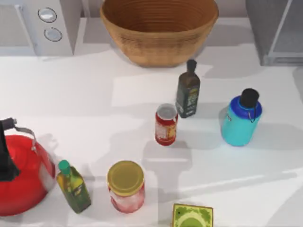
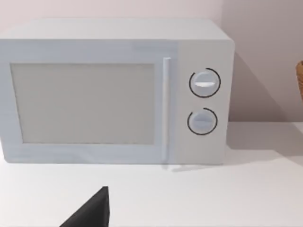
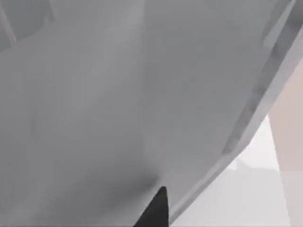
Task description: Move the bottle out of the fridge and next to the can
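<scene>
A blue bottle (image 1: 241,120), not the one to be moved, stands upright on the white surface (image 1: 94,94), its long axis vertical, black cap up. It sits at mid-depth on the right, with the can (image 1: 166,124) well apart to its left and a dark green glass bottle (image 1: 188,90) just beyond the can. The coming move is at the fridge: the right arm must open it. The right arm looks the nearer, its wrist view facing a grey fridge panel close up. The left wrist view faces the microwave (image 2: 113,90) at far left. How wide either claw stands cannot be told; each wrist view catches one dark tip, cut off.
</scene>
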